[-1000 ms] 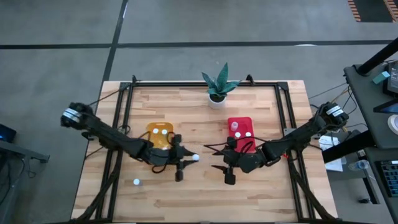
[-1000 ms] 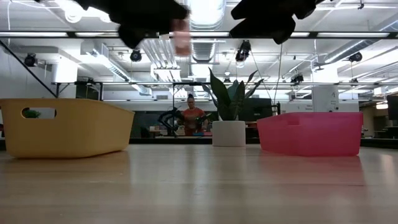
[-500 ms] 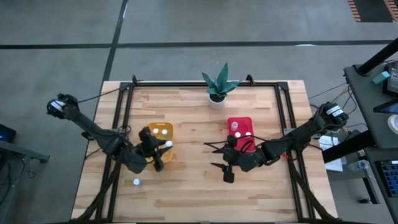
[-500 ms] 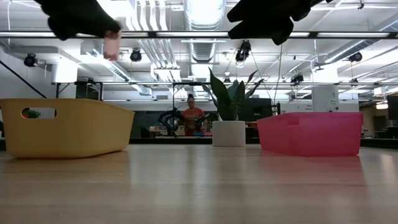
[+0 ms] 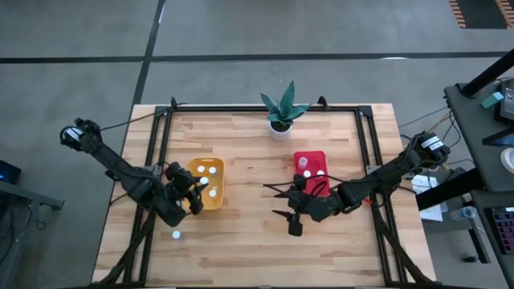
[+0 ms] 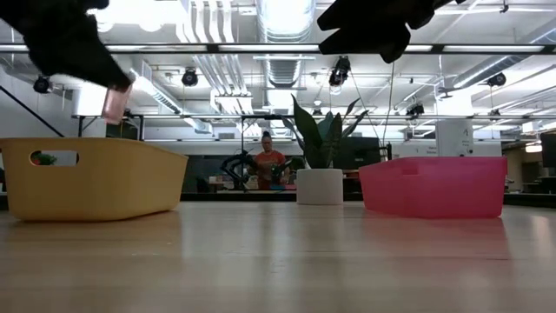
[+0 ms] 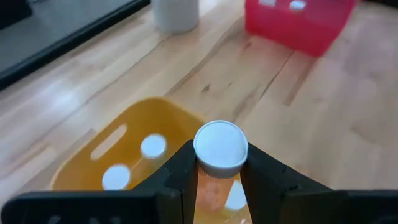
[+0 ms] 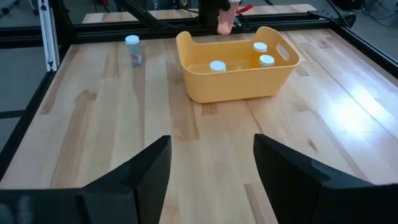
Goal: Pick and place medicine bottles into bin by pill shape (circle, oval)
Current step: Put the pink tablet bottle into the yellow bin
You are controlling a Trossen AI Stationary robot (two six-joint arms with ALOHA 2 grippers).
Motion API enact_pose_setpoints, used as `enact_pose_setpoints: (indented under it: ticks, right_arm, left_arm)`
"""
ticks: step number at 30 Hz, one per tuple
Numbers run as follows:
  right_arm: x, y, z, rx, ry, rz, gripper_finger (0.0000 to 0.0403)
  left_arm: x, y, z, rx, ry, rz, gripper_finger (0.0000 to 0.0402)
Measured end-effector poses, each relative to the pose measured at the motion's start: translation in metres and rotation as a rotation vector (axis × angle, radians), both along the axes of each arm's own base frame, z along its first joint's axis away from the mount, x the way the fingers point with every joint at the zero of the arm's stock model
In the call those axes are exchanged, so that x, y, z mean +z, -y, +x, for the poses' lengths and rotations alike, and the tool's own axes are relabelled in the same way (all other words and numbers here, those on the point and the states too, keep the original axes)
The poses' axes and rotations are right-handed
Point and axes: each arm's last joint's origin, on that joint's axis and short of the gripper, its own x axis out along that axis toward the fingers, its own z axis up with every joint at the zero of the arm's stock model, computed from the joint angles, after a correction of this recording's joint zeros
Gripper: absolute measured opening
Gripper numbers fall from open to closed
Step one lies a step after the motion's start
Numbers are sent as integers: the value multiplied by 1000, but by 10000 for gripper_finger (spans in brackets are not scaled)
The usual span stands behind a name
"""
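Observation:
My left gripper (image 5: 197, 193) is shut on a small orange-tinted bottle with a white cap (image 7: 220, 147). It hangs over the near left part of the yellow bin (image 5: 210, 183); the low view shows the bottle (image 6: 115, 100) above the bin's rim. The yellow bin holds a few white-capped bottles (image 8: 217, 66). The red bin (image 5: 311, 168) holds three more (image 5: 306, 172). One loose bottle (image 5: 176, 235) stands on its base on the table near the front left. My right gripper (image 5: 278, 204) is open and empty, near the table's middle, in front of the red bin. My left gripper pinches the bottle's upper body just under the cap (image 7: 219, 169) between its two fingers (image 7: 180, 171). The bottle is lifted clear above the yellow bin, its orange body hanging below the fingers, a little tilted (image 6: 115, 100).
A white plant pot (image 5: 280, 126) with a green plant stands at the table's far edge. A black frame rail (image 5: 157, 152) runs along the table's left and right sides. A person (image 6: 270, 163) shows in the room far behind the table.
My left gripper has carried the bottle from the table's middle toward the left edge, to above the yellow bin, and has come down closer to the bin. It stays shut on the bottle. My right gripper has kept still.

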Motion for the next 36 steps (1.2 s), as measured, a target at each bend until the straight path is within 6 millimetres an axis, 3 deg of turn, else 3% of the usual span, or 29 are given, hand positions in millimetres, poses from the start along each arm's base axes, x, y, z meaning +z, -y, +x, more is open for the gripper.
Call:
enact_pose_setpoints:
  ticks: [8, 36]
  right_arm:
    - [-1, 0, 0, 0, -2, 0, 219]
    - [-7, 1, -2, -4, 11, 10, 219]
  left_arm:
    - [-34, -7, -11, 100, -11, -47, 84]
    - [-98, -16, -19, 203, -7, 20, 84]
